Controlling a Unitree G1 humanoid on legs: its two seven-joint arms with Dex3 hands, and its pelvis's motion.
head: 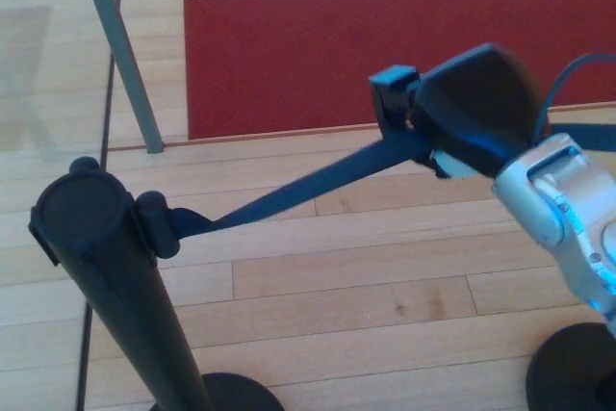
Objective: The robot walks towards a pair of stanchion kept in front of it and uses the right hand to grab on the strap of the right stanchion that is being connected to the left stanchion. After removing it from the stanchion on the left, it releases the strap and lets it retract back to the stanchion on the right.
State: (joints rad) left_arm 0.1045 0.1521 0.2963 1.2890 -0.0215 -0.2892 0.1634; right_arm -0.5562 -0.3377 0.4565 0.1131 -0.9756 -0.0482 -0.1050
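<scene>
The left stanchion [106,267] is a black post with a round cap at the lower left. A dark blue strap [298,188] is still clipped to its head and runs up and to the right, pulled taut and twisted thin. My right hand [462,108] is shut on the strap at the upper right, raised above the floor, with the silver forearm [568,218] behind it. Only the round black base [577,372] of the right stanchion shows at the lower right corner. My left hand does not show.
A red carpet [385,36] lies on the wooden floor beyond the strap. A slanted grey metal leg [120,50] stands at the upper left. The left stanchion's base [231,394] sits at the bottom edge.
</scene>
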